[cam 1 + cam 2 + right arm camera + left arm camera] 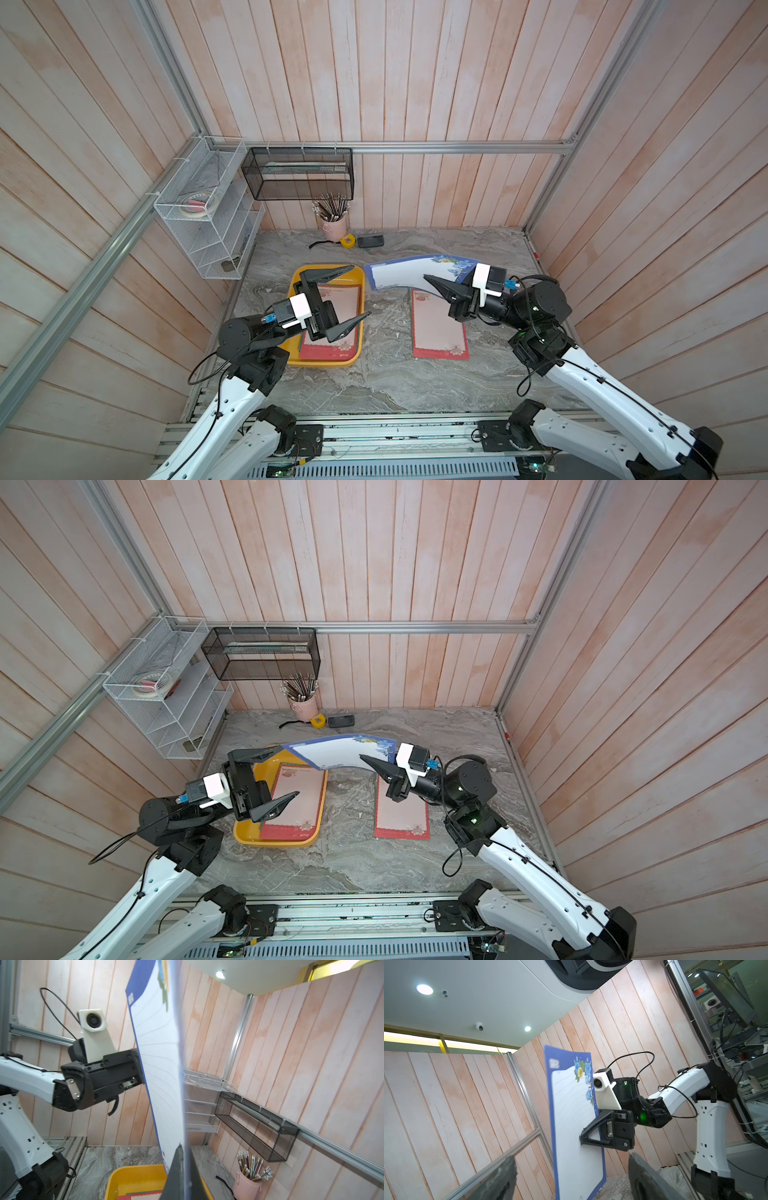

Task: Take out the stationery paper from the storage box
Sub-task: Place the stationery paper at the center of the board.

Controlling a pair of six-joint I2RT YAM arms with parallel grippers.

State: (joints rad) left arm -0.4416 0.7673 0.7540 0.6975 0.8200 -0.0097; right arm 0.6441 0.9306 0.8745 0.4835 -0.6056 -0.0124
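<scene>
The right gripper (pixel 432 283) is clamped on a blue-bordered sheet (pixel 399 274), held aloft and curling toward the left gripper (pixel 360 291). That one gapes empty over the storage box (pixel 324 364), where red-bordered sheets (pixel 345 305) lie. A pink sheet (pixel 438 332) lies flat beneath the right fingers.

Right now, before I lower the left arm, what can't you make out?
- Both top views: how many sheets lie in the yellow plastic tray; the top red-bordered sheet and left gripper cover them.
- Right wrist: the held blue-bordered sheet hides the left gripper's jaws.
</scene>
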